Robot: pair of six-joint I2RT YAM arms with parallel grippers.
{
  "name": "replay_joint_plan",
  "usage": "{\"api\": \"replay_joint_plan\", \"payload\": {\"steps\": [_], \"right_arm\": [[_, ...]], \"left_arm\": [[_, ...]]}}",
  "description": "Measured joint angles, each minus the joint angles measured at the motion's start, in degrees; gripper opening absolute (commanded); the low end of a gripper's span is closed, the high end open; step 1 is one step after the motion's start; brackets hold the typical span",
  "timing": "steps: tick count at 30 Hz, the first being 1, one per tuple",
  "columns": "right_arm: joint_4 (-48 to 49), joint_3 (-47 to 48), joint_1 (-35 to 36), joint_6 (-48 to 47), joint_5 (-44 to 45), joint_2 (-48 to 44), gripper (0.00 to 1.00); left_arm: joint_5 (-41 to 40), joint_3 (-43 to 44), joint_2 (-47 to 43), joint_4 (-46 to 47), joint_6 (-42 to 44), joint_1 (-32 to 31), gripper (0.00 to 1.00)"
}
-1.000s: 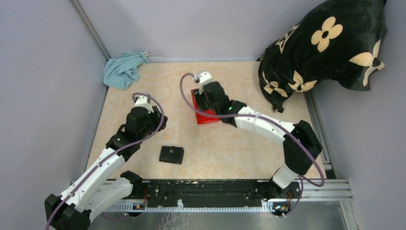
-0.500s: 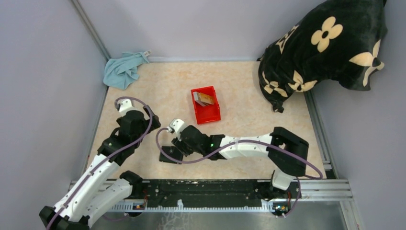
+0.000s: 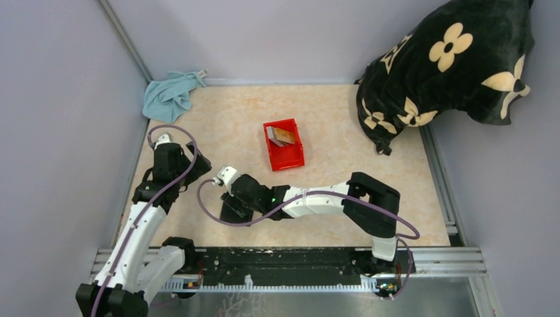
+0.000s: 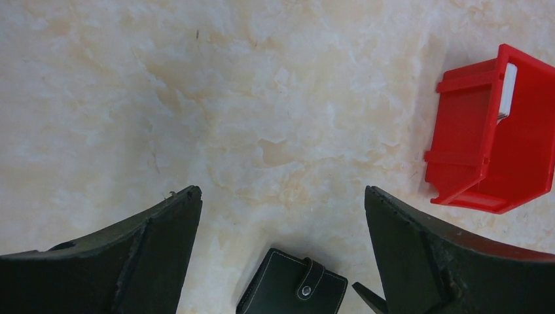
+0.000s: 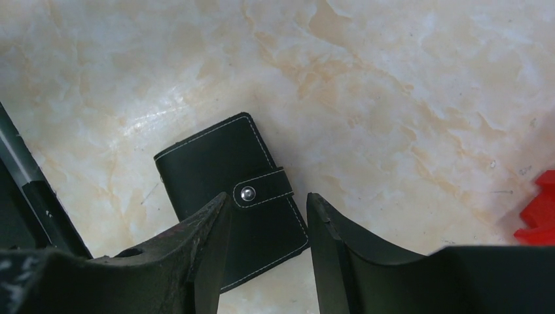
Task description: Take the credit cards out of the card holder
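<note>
The card holder (image 3: 229, 212) is a small black wallet lying shut on the table, its snap strap fastened (image 5: 229, 186) (image 4: 294, 288). My right gripper (image 5: 267, 196) (image 3: 239, 201) hangs just over its strap end, jaws partly open, with nothing gripped between them. My left gripper (image 4: 281, 190) (image 3: 178, 165) stands wide open over bare table to the left of the wallet, holding nothing. Credit cards (image 3: 280, 135), tan and grey, lie inside the red bin (image 3: 294, 158); a pale card edge (image 4: 507, 91) shows in the left wrist view.
The red bin (image 4: 481, 147) stands mid-table, behind the wallet. A blue cloth (image 3: 170, 96) lies in the back left corner. A black flowered cushion (image 3: 449, 66) fills the back right. A metal rail (image 3: 284, 259) runs along the near edge.
My right arm swung from the red bin down and left to the card holder. My left arm pulled back to the left and its jaws opened wide.
</note>
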Motion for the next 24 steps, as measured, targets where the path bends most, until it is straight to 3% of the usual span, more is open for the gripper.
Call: {"api": "replay_joint_plan", "payload": {"steps": [8,24], "right_arm": [[-0.59,2.14,0.79,-0.09,-1.25,4.00,0.47],[-2.12,4.09,2.75,0.63,1.01,8.20,0.40]], "left_arm": [[10.43,-1.14,3.28,1.31,2.12,6.32,0.97],[16.72,-1.60,3.80,3.74,4.09,8.85,0.97]]}}
